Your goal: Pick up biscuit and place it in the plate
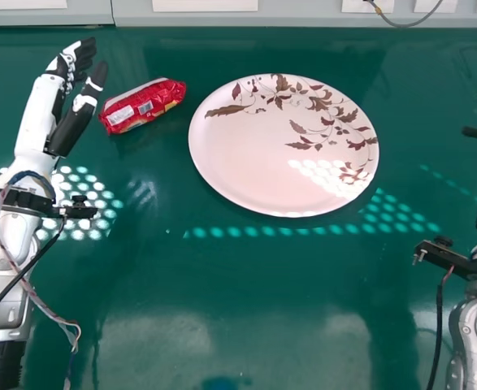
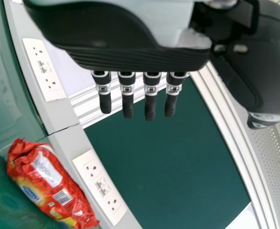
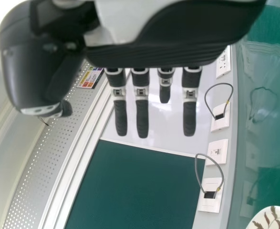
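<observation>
The right hand (image 1: 475,132) is being cut off by the head view's right edge, and part of the plate (image 1: 246,162) is running out of the right wrist view. The underside of the biscuit packet (image 1: 143,106) is staying hidden. The packet is lying just to the right of the left hand (image 1: 82,50), near its thumb, and a narrow strip of green table (image 1: 222,284) is separating them. The plate's rim is curving beyond the packet, farther right of the left hand; more tabletop is stretching from the plate to the right hand. The left hand is holding its fingers (image 2: 150,107) straight and slightly spread, gripping nothing and touching neither packet nor plate. The right hand is also extending its fingers (image 3: 189,119), spread apart and holding nothing.
</observation>
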Robot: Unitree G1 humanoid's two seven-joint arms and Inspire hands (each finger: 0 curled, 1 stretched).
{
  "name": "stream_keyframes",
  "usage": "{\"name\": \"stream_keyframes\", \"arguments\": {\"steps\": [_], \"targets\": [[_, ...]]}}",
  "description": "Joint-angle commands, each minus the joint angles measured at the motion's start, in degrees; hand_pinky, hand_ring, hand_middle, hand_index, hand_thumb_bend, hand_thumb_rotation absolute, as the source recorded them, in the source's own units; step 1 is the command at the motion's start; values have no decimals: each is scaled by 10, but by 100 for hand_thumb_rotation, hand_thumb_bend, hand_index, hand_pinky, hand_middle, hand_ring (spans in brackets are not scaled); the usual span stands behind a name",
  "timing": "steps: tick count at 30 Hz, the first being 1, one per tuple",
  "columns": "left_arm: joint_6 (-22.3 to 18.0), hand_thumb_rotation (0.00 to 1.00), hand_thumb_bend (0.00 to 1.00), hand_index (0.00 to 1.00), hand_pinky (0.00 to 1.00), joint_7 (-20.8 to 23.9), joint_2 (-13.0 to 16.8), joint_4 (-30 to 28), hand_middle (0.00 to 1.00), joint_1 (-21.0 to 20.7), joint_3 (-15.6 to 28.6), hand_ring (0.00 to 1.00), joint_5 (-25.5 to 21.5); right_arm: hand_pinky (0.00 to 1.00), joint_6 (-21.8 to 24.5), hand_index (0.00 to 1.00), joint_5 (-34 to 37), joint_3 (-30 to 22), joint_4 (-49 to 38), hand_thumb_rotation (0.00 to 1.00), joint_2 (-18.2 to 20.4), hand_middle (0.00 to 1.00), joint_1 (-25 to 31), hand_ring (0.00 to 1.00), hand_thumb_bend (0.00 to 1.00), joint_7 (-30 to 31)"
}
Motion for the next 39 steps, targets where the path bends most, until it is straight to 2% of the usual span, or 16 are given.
{"name": "stream_keyframes", "arguments": {"steps": [1, 7, 13, 19, 21, 28, 32, 39], "targets": [[-16, 25, 79, 98, 93, -7, 6, 6, 98, -2, -8, 98, -4, 59, 2, 74, 8, -7, -7, 31, -1, 73, 8, 69, 61, 2], [-23, 22, 78, 100, 95, -19, 9, 17, 99, -11, -6, 98, -6, 59, -1, 75, 3, -7, -6, 30, -4, 73, 8, 70, 59, 1], [1, 34, 84, 100, 97, -36, 32, 19, 100, -27, -15, 100, 18, 58, 5, 74, -1, -5, -7, 31, -4, 73, 2, 70, 60, -1], [-11, 32, 95, 100, 100, -76, 78, 92, 100, -94, -51, 100, 45, 60, 11, 74, 15, -4, -17, 32, -3, 75, -8, 72, 60, 7], [-17, 33, 99, 100, 100, -78, 93, 123, 100, -120, -69, 100, 69, 63, 24, 75, 18, -3, -30, 30, -2, 76, -9, 74, 57, 8], [-13, 37, 100, 100, 100, -89, 136, 193, 100, -193, -124, 100, 147, 66, 56, 78, 9, -3, -61, 27, -1, 78, -8, 75, 53, 6], [-10, 36, 100, 100, 100, -96, 145, 233, 100, -230, -151, 100, 175, 69, 61, 80, 24, -4, -70, 22, 1, 81, -11, 78, 51, 10], [-25, 36, 100, 100, 97, -96, 147, 330, 100, -306, -195, 100, 211, 71, 64, 80, 21, -7, -82, 20, -6, 82, -8, 80, 48, 14]]}}
